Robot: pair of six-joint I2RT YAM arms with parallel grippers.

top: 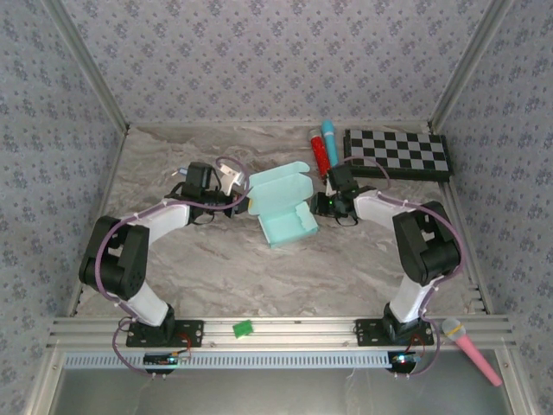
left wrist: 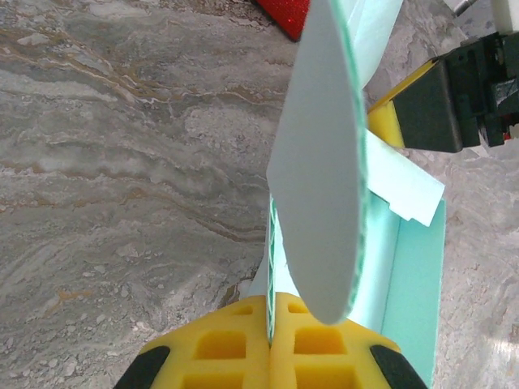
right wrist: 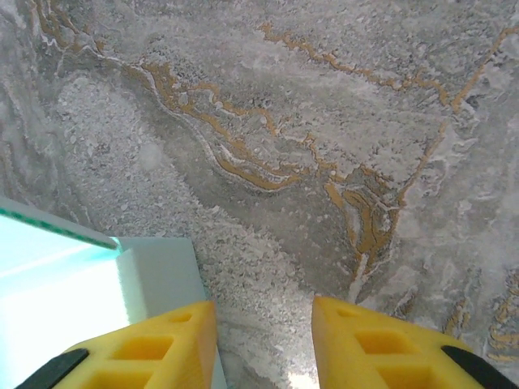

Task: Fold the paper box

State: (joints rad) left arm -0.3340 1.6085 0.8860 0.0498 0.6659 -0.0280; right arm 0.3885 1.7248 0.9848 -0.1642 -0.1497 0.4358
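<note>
The paper box (top: 282, 207) is pale mint card, partly formed, with an open tray toward me and a lid flap raised behind it. It sits mid-table between both arms. My left gripper (top: 244, 197) is at its left side. In the left wrist view the left gripper (left wrist: 270, 306) has its yellow pads (left wrist: 219, 340) shut on a thin upright wall of the box, and a curved flap (left wrist: 320, 162) rises in front. My right gripper (top: 322, 206) is just right of the box. In the right wrist view it (right wrist: 263, 344) stands open over bare table, the box edge (right wrist: 154, 275) beside its left pad.
A black-and-white checkerboard (top: 397, 154) lies at the back right, with a red tube (top: 318, 154) and a blue one (top: 330, 137) beside it. A pink microphone (top: 471, 347) and a small green piece (top: 243, 328) rest on the near rail. Patterned walls enclose the table.
</note>
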